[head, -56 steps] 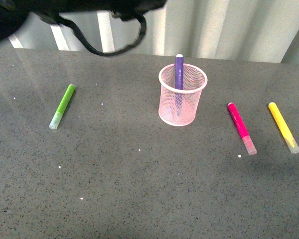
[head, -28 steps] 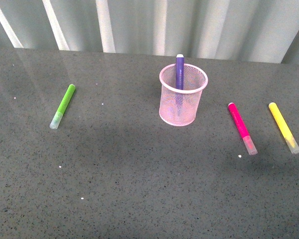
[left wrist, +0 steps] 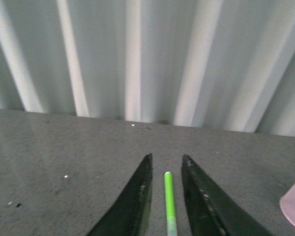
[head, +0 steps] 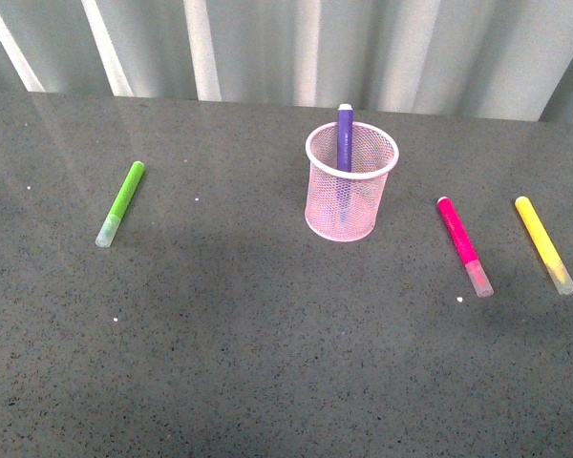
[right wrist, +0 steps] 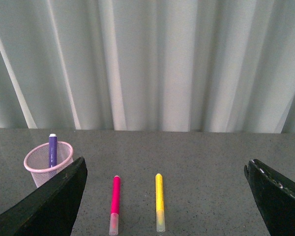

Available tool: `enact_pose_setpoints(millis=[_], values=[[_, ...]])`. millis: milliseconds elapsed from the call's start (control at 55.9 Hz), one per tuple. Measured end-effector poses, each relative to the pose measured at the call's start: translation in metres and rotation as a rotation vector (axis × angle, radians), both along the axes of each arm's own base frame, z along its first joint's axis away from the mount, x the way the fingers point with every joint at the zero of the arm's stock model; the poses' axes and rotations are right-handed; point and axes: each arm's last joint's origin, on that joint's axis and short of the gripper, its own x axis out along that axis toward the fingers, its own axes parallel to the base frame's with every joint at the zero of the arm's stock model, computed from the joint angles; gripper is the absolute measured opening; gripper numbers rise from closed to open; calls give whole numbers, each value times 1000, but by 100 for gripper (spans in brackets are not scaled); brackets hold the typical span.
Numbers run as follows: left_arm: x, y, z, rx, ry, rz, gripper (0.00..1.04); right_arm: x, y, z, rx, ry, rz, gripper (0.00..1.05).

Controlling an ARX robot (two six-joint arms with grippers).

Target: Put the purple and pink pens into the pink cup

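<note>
The right gripper point(right wrist: 167, 163) gapes wide and empty. The left gripper point(left wrist: 167, 158) is only narrowly parted, seemingly holding nothing. On the table point(head: 267, 363) the pink pen point(head: 463, 245) lies flat near a yellow marker point(head: 544, 244), on the right. A green marker point(head: 120, 202) lies well to the left. Slightly farther back, between them, the pink cup point(head: 363, 205) holds the purple pen point(head: 345, 138) upright.

A dark grey, finely speckled surface point(head: 267, 363) fills the front view, dotted with a few small white specks. Along its far edge hangs a pale grey-white backdrop point(head: 411, 48) of vertical folds. Soft light leaves faint pale streaks near the surface's far left corner.
</note>
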Motion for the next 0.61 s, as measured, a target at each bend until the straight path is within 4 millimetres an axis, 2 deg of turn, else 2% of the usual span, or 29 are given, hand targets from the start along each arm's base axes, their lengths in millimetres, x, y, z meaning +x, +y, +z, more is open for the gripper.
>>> enact_pose_setpoints(millis=[125, 411, 608], values=[[-14, -7, -3, 2, 0, -14, 4, 0, 0, 0, 0, 0, 0, 98], [-39, -7, -18, 13, 12, -16, 4, 0, 0, 0, 0, 0, 0, 98], [-53, -7, -15, 14, -2, -16, 4, 0, 0, 0, 0, 0, 0, 98]])
